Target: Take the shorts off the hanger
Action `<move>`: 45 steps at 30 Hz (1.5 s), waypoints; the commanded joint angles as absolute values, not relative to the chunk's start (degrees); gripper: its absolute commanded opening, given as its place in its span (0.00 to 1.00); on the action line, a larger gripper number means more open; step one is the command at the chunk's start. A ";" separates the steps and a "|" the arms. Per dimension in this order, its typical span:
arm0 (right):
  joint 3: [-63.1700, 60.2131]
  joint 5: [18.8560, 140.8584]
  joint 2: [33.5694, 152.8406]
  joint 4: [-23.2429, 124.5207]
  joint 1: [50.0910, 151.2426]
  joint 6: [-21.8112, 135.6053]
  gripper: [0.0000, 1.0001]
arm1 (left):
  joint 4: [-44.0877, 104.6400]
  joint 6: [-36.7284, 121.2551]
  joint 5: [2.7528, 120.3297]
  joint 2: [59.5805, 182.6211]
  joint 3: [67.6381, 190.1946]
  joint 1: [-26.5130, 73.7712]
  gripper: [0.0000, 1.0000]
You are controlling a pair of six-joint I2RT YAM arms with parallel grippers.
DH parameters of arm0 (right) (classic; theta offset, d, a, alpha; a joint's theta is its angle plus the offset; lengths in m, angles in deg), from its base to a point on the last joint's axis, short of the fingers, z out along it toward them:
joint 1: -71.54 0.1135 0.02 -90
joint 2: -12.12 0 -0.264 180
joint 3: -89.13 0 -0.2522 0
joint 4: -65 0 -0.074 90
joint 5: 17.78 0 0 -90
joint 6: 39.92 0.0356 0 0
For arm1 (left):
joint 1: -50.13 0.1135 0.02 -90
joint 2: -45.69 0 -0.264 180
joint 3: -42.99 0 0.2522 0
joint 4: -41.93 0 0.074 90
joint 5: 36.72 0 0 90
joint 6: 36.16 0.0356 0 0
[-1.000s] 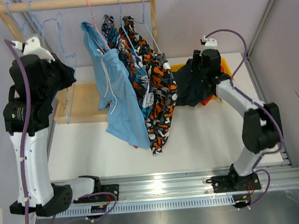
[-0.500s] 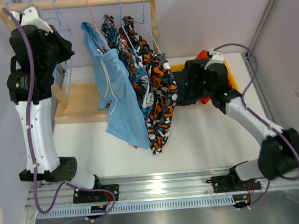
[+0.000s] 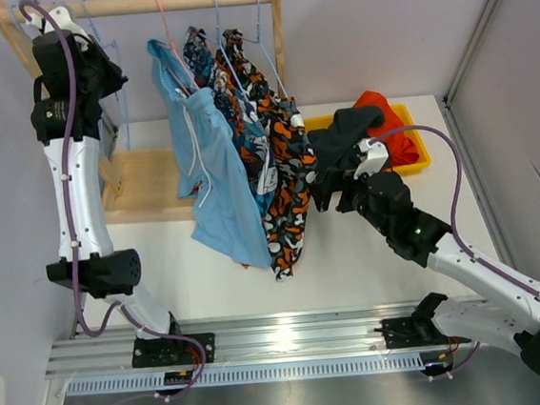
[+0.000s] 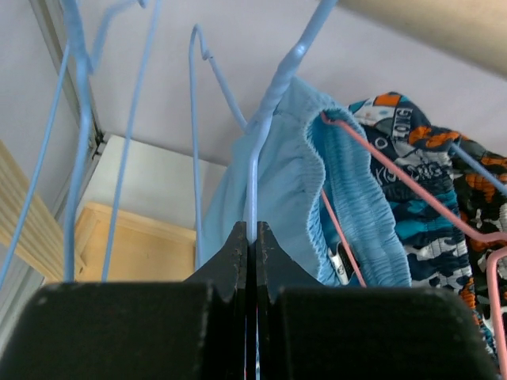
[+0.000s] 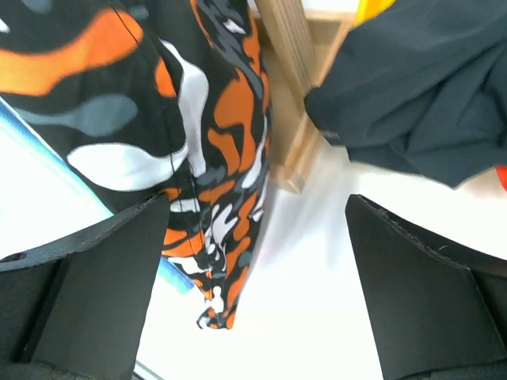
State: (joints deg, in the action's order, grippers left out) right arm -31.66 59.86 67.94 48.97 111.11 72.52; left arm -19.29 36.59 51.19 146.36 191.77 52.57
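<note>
right gripper (image 5: 255,207): jaws spread wide, nothing between them. It hovers well above the table (image 3: 370,250), just beside the hem of the orange-black-white blotch shorts (image 3: 287,177), not touching them.
hanging shorts: three pairs on the rack, side by side – light blue shorts (image 3: 213,184) on the left, blue-and-orange print shorts (image 3: 258,160) in the middle, blotch pair on the right. All hang off wire hangers and their hems reach down to the table.
yellow tray (image 3: 417,163): sits behind and to the right of the right gripper. The plain orange shorts (image 3: 386,119) lie in it, and the dark grey shorts (image 3: 340,138) are draped over its left rim, partly spilling toward the rack.
left gripper (image 4: 249,237): raised to the left end of the wooden rail (image 3: 136,3), fingers pressed together on the wire of a blue hanger (image 4: 252,174). No cloth shows on that hanger. Other bare blue hangers hang beside it.
done: two of five pairs are off their hangers, going by where they lie.
left: three pairs. The blotch pair is nearest the open gripper, so it is the likely next one.
risk: the dark grey pair overhangs the tray rim – it could slide off or snag on a reach past it.
</note>
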 commanded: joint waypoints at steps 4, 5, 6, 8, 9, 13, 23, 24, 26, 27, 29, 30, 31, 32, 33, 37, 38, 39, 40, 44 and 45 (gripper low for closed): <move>-25.18 53.94 67.50 45.09 112.06 70.91 1.00 | -14.89 35.91 54.41 137.56 180.42 52.59 0.34; -24.91 53.59 67.32 44.65 112.14 70.48 0.99 | -14.89 36.17 54.60 136.84 179.80 52.68 0.47; -24.64 53.41 67.15 44.38 112.23 70.30 0.99 | -14.89 36.09 54.86 136.14 179.36 52.59 0.52; -23.94 52.71 66.62 43.42 112.41 70.12 0.99 | -14.81 35.56 56.61 133.77 178.30 52.59 0.61; -23.76 52.44 66.44 42.54 112.67 70.12 0.99 | -14.98 34.78 57.75 133.15 178.30 52.50 0.68; -24.11 51.21 64.08 41.48 113.20 70.39 0.99 | -14.98 32.93 63.73 131.21 179.69 50.75 0.77; -25.08 49.19 59.94 37.97 113.99 71.00 0.99 | -16.21 30.64 63.48 134.20 185.33 40.91 0.79; -25.17 49.10 59.41 37.79 113.99 71.00 0.99 | -15.86 30.55 63.04 134.64 185.33 40.38 0.79; -25.34 48.66 58.71 36.91 114.17 71.09 0.99 | -15.34 30.20 62.42 135.87 185.33 39.06 0.78; -25.43 48.40 58.01 36.65 114.17 70.91 0.99 | -14.99 30.03 62.16 136.39 185.33 38.71 0.78; -25.34 47.79 57.22 35.94 114.08 70.83 0.99 | -14.54 29.85 60.93 137.71 185.33 38.00 0.76; -25.34 47.43 56.95 35.25 114.08 70.65 0.99 | -14.28 29.85 60.40 138.15 185.33 37.74 0.76; -25.26 47.26 56.17 34.98 114.08 70.39 0.99 | -13.58 29.76 60.14 138.59 185.24 37.47 0.75; -25.17 46.82 55.81 34.28 114.08 70.30 0.99 | -13.23 29.50 59.96 139.55 185.24 37.47 0.74; -25.17 46.55 55.46 34.01 114.08 69.95 0.99 | -12.88 29.32 59.87 140.08 185.16 37.47 0.74; -24.91 46.03 53.79 32.69 114.08 69.60 0.99 | -11.47 28.71 59.08 142.63 185.68 37.21 0.72; -24.73 45.85 53.35 32.08 114.08 69.59 0.99 | -11.12 28.27 58.65 143.16 185.86 37.12 0.70; -24.64 45.59 53.08 31.90 114.08 69.51 0.99 | -10.94 28.09 58.55 143.95 185.95 37.12 0.67; -24.73 45.50 52.82 31.81 114.17 69.33 0.99 | -10.68 27.83 58.64 144.30 186.03 37.12 0.63; -24.82 44.88 52.20 31.11 114.17 68.98 0.99 | -10.15 26.43 58.73 145.80 186.74 37.12 0.28; -24.90 44.88 52.12 31.11 114.08 68.98 0.99 | -10.15 26.16 58.47 146.06 187.00 37.12 0.18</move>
State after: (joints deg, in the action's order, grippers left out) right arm -26.20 46.50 52.90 31.53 113.82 69.85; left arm -13.00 27.73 59.39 145.83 183.94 37.68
